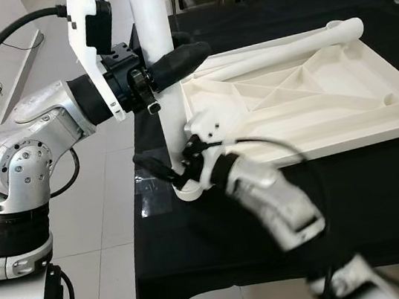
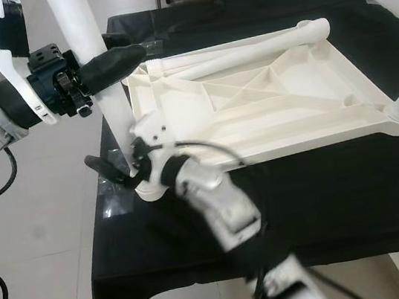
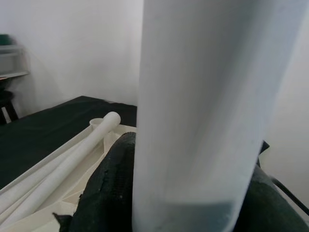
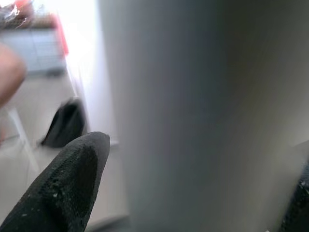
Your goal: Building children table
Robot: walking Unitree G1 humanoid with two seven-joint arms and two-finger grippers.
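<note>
Evidently mid-assembly: seating a white leg [image 1: 161, 65] upright into the corner socket [image 1: 188, 189] of the upturned tabletop [image 1: 306, 107], centre-left of the frame on the black-draped desk [image 1: 221, 244]. Left gripper [image 1: 172, 65] clamped on the leg at upper left — black fingers [image 3: 108, 193] pressed to the tube. Right gripper [image 1: 176, 169] low at the leg's foot, fingers either side; whether tight or loose, cannot tell. A spare leg [image 1: 282, 50] lying across the tabletop. Next, probably — pressing or twisting straight down, holding the leg plumb
</note>
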